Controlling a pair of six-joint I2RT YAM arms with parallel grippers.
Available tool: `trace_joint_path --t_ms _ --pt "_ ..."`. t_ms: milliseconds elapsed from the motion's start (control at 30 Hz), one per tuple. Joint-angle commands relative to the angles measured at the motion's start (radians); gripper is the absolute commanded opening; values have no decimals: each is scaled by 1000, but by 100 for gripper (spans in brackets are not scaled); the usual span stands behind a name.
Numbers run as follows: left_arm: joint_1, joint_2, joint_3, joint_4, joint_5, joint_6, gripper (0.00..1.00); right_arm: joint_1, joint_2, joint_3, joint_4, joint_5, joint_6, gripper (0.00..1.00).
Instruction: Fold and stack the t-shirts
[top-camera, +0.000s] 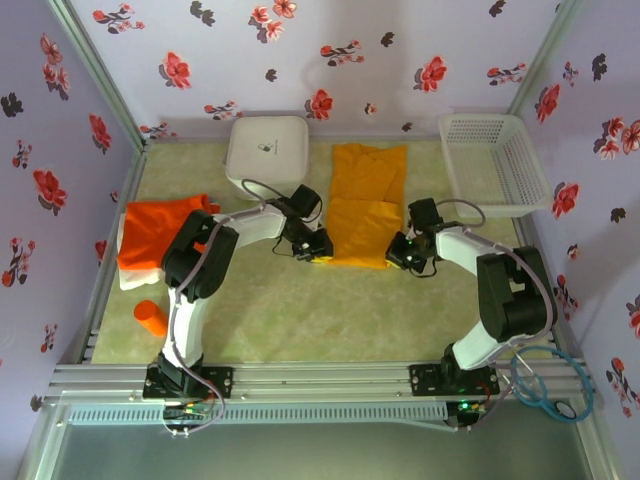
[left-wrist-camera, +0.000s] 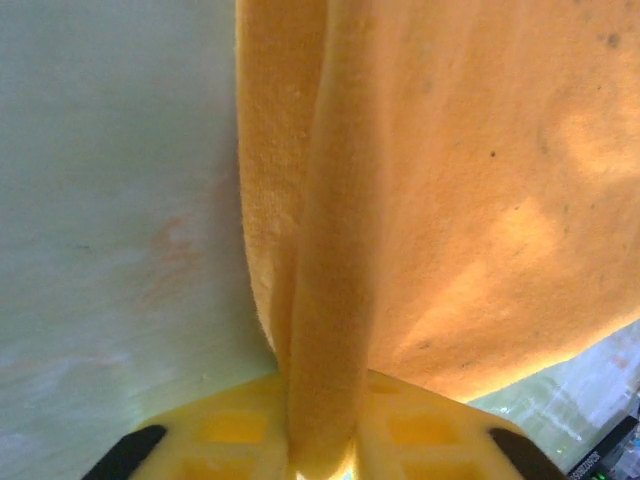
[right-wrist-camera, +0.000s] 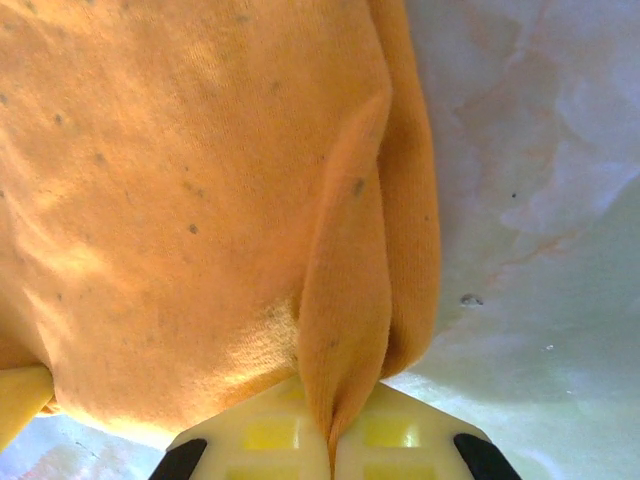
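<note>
- In the middle of the pale green mottled table top, the mustard yellow-orange cloth t-shirt lies partly folded. Its long axis runs straight away from your arms' bases toward the flowered back wall.
- Its far end reaches in between the white rounded-square plastic box and the white lattice basket. Its near short edge faces you, but you cannot tell whether that edge is hem or collar.
- Your left gripper sits on the near-left corner of that edge. In its wrist view the yellow pads are closed tight on a raised ridge of the mustard cloth.
- Your right gripper sits on the near-right corner, also clamped narrow on a pinch of the same cloth.
- Both arms are equally near, one at each corner, and the whole shirt stretches away from them. The coming fold therefore looks to run along the long axis, near edge carried toward the far end, both hands level.
- The bright red-orange cloth t-shirt rests on the white cloth t-shirt by the left edge, well apart from the mustard one. Your left arm is the nearer to that pile.
</note>
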Motion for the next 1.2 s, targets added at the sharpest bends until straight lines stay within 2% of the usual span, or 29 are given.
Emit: trace_joint_path --t_ms 0,100,400,733,867,1167 --pt "-8 -8 15 -34 -8 -7 8 -6 -51 -17 13 -23 -19 0" --pt "-9 -45 -9 -28 -19 -6 0 -6 -90 -35 -2 -9 -25 0" --pt "-50 -232 -175 0 -59 -50 0 5 -267 -121 -74 -15 -56 0" --pt "-197 -373 -353 87 -129 -180 0 42 -547 -218 -264 22 -58 0" --pt "-225 -422 -434 156 -136 -263 0 45 -621 -244 -297 26 -36 0" --pt "-327 -531 -529 183 -218 -331 0 93 -766 -290 -370 49 24 0"
